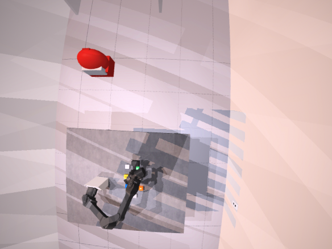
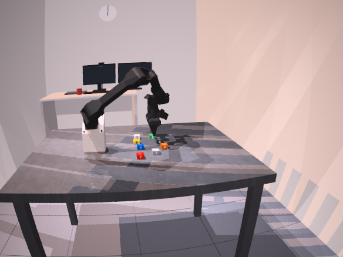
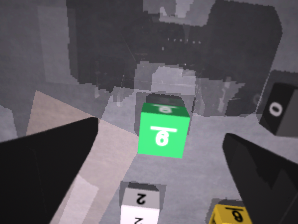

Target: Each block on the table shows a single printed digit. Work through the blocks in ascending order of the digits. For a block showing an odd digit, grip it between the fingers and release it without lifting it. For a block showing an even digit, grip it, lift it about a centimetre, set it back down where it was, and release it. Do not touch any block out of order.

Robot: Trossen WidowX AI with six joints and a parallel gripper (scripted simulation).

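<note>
My gripper point(image 2: 154, 134) point(image 3: 161, 131) is open and empty, pointing down, its fingertips on either side of and above the green block point(image 1: 137, 167) point(image 2: 151, 136) point(image 3: 162, 135). That block shows a barred digit that reads as 9 turned over. The white block point(image 1: 127, 166) point(image 2: 137, 137) point(image 3: 141, 202) shows 2. The black block point(image 2: 159, 141) point(image 3: 284, 112) shows 0. The yellow block point(image 1: 125, 176) point(image 2: 136, 141) point(image 3: 227, 215) has a digit I cannot read surely. The blue block point(image 2: 140, 146), orange block point(image 1: 141, 188) point(image 2: 164, 146), light grey block point(image 2: 155, 151) and red block point(image 2: 140, 155), showing 7, stand nearer the exterior camera.
The arm's pale base point(image 1: 98, 182) point(image 2: 94, 141) stands left of the blocks on the table point(image 1: 85, 148) point(image 2: 73, 182). In the wrist view the white and yellow blocks lie below the green one, and the black block lies beyond the right finger. A desk with monitors stands behind.
</note>
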